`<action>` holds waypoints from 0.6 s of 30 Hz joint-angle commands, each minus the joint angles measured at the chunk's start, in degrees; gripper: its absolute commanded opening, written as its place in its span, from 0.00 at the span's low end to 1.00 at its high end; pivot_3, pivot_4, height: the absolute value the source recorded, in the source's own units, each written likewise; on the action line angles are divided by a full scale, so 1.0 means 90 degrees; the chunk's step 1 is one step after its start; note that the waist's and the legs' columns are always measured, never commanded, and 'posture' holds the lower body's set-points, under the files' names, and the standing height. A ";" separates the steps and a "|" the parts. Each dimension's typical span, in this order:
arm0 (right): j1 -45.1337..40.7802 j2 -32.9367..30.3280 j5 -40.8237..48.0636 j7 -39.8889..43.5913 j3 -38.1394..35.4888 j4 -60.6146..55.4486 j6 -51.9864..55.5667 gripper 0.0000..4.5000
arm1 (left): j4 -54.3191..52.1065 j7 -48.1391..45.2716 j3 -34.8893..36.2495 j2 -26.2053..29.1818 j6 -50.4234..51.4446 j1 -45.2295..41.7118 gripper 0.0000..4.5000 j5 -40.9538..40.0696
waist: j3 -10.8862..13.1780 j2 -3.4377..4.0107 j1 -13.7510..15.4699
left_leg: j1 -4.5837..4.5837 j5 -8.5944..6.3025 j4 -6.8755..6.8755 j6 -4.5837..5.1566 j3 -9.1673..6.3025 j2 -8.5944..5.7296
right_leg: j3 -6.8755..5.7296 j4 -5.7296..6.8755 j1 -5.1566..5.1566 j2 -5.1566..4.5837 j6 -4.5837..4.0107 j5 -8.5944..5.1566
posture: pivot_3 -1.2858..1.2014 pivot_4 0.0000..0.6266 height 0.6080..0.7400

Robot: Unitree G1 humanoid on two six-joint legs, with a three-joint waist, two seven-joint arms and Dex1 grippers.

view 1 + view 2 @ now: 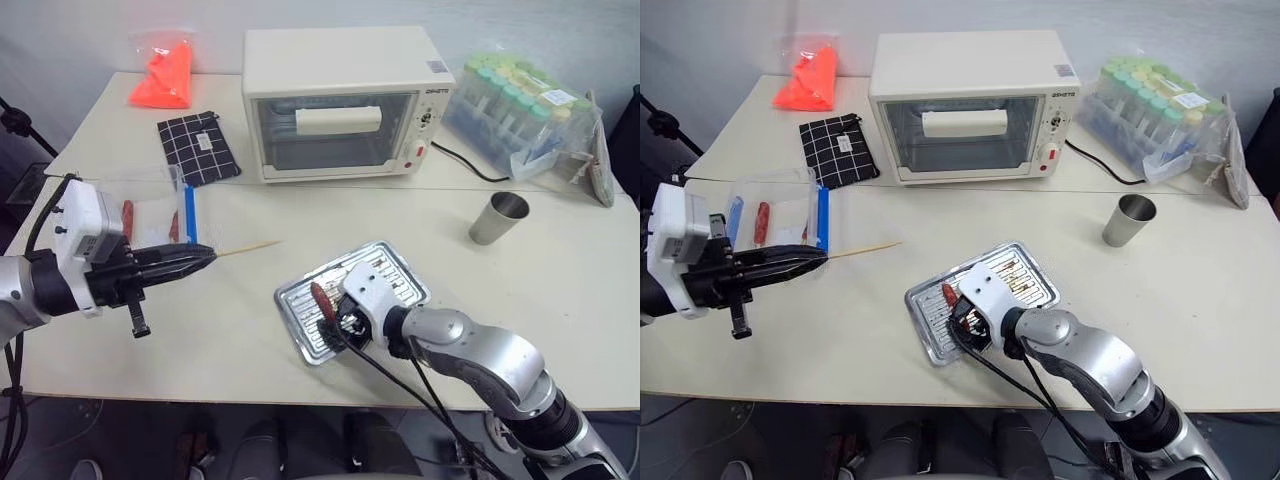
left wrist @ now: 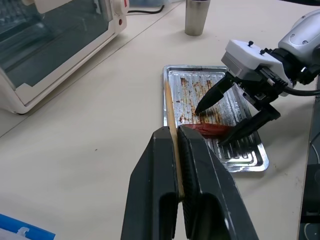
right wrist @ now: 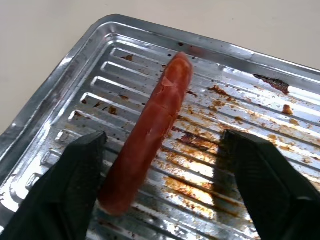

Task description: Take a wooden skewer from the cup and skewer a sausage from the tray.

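Right wrist view has the right hand [image 3: 160, 190] spread around the small dark red sausage [image 3: 150, 132] on the shiny ridged tray [image 3: 260, 95], while the left hand [image 1: 205, 258] pinches the thin pale wooden skewer [image 1: 250, 247].

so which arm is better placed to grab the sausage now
The right. Its pincer is open over the tray with a finger on either side of the sausage. The left pincer is shut on the wooden skewer, off to the side of the tray.
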 commanded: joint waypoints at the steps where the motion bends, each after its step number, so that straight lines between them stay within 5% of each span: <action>1: 0.0028 -0.0035 -0.0417 0.0130 0.0185 0.0164 -0.0211 0.61 | 0.0003 0.0010 0.0078 -0.0019 -0.0114 -0.0064 0.00 -0.0018 | -0.0002 -0.0003 0.0000 | 0.0002 0.0000 0.0000 0.0000 0.0001 0.0000 | 0.0000 0.0001 0.0001 0.0000 0.0000 0.0000 | 0.52 0.24 1.00; 18: -0.0089 0.0709 -0.0929 0.0704 -0.0041 0.0803 -0.0645 0.56 | -0.0061 0.0103 -0.0008 -0.0148 -0.0158 -0.0064 0.00 -0.0023 | -0.0011 -0.0018 -0.0011 | 0.0089 -0.0014 -0.0010 -0.0001 0.0010 0.0007 | 0.0006 -0.0001 0.0081 0.0006 -0.0006 -0.0003 | 0.52 0.24 1.00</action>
